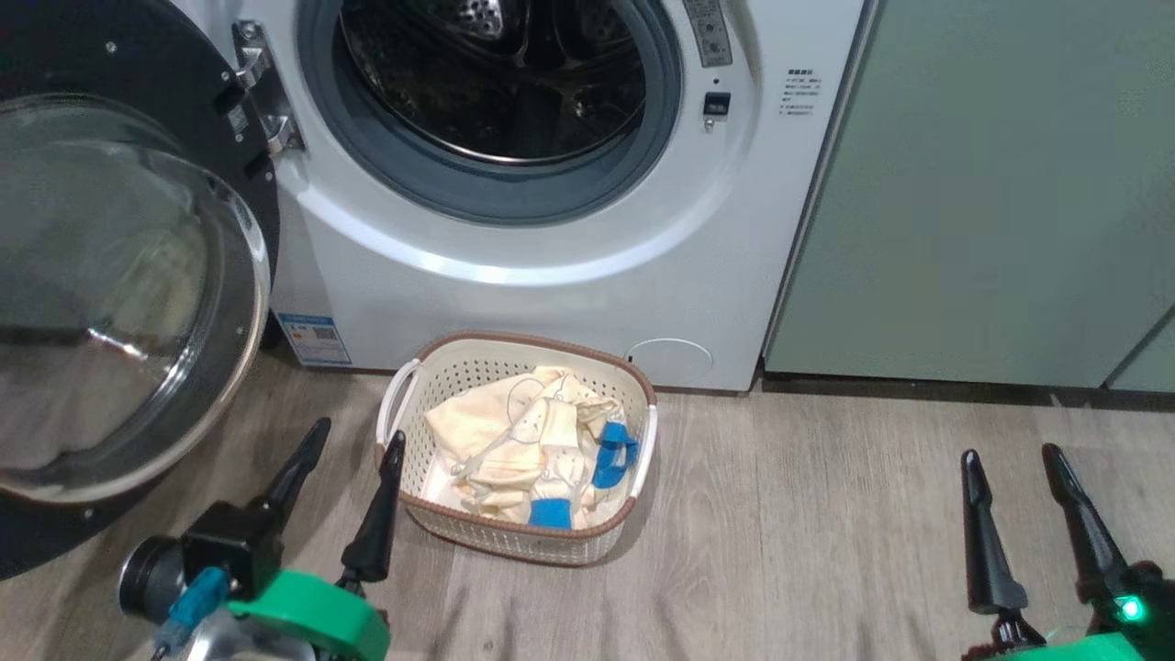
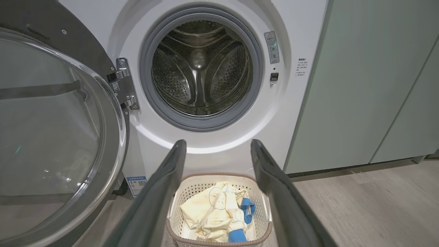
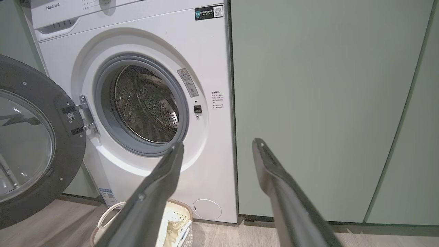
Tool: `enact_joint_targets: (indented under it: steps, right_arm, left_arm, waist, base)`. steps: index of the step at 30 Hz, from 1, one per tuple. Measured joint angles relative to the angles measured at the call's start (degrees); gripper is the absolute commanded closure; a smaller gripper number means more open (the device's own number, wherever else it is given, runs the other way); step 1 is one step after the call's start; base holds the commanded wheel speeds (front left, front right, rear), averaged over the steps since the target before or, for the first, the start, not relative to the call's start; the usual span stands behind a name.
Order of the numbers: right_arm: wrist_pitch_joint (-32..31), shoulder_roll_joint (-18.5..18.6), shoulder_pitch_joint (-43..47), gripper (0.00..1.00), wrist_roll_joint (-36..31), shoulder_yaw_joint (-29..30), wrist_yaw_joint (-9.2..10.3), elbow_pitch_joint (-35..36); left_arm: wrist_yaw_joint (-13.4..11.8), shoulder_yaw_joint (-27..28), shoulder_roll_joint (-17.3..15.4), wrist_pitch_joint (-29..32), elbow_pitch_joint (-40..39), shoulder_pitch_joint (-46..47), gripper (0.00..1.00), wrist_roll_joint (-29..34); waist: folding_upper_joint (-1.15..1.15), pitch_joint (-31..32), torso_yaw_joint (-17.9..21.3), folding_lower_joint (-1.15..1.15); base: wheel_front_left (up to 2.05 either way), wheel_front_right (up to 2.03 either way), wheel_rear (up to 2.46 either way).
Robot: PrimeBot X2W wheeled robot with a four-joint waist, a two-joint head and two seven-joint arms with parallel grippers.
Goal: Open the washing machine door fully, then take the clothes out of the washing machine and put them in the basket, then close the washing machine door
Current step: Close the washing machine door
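The washing machine door (image 1: 119, 303) is swung wide to the left, so the drum mouth (image 1: 500, 83) is open to a straight reach from the near side. Its bulging glass juts over the left floor, close beside the left gripper (image 1: 359, 431). The basket (image 1: 528, 340) sits on the floor just before the washing machine (image 1: 551, 294), below the mouth, clothes (image 1: 514, 441) heaped in it (its top open). Right of it, bare wooden floor (image 1: 826, 514) runs to the right gripper (image 1: 1010, 453); pale green cabinets (image 1: 991, 184) wall the far right.

Two long, tapered black fingers (image 1: 374, 532) are borne by the left hand (image 1: 356, 436) and right hand (image 1: 1010, 454); green wrist shells (image 1: 317, 613) are fitted, a green light (image 1: 1129, 608) on the right.
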State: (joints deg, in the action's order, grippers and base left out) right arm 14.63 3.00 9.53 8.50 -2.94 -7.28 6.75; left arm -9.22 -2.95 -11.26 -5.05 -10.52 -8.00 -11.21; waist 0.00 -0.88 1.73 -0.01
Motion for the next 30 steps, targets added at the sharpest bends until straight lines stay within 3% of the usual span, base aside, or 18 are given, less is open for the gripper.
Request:
enact_joint_targets:
  steps: [19, 30]
  right_arm:
    - [0.0, -0.2, 0.6, 0.0, 0.0, 0.6, 0.0, -0.2]
    - [0.0, -0.2, 0.8, 0.0, 0.0, 1.1, -0.01, -0.3]
  left_arm:
    - [-0.1, -0.7, -0.3, 0.0, 0.2, 0.0, 0.0, -0.5]
    - [-0.6, -1.2, -0.4, -0.5, 0.2, 0.0, 0.0, -0.6]
  waist:
    - [0.0, 0.6, -0.9, 0.01]
    - [0.0, 0.6, -6.5, 0.01]
  base:
    - [-0.04, 0.04, 0.0]
    - [0.0, 0.0, 0.0]
